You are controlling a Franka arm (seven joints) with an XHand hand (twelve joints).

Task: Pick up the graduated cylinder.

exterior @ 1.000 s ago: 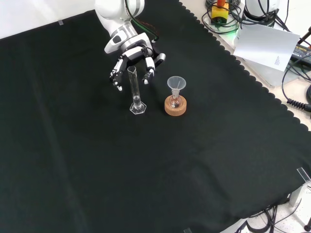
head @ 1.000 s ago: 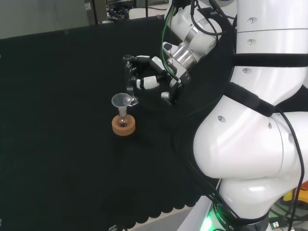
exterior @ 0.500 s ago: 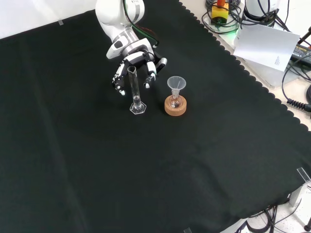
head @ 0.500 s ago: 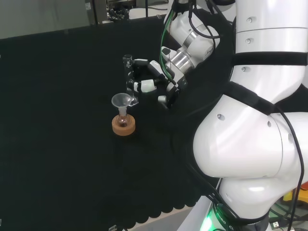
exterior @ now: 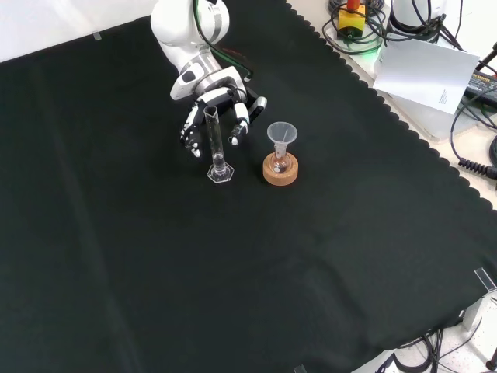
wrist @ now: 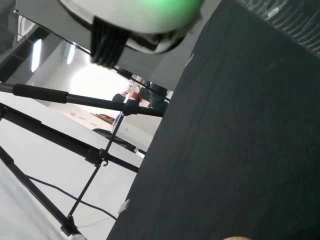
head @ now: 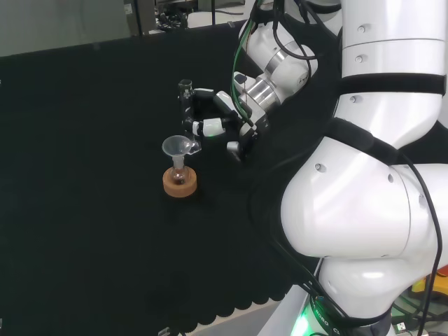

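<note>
The graduated cylinder (head: 187, 112) (exterior: 215, 144) is a thin clear glass tube standing upright on its small clear foot on the black cloth. My hand (head: 222, 117) (exterior: 211, 99) is close beside it: to its right in the head view, just behind it in the front view. It is open, with the fingers (exterior: 189, 129) and the thumb (exterior: 239, 127) spread to either side of the tube's upper half. I cannot tell whether any fingertip touches the glass. The cylinder rests on the cloth.
A small flask with a clear funnel in its neck sits on a cork ring (head: 180, 183) (exterior: 280, 170) close by the cylinder's foot. The arm's white links (head: 371, 175) stand at the head view's right. Paper and cables (exterior: 431, 70) lie beyond the cloth's scalloped edge.
My hand has moved closer to the cylinder, leftward in the head view and lower in the front view, so its fingers now flank the tube. The cylinder and the flask have not moved.
</note>
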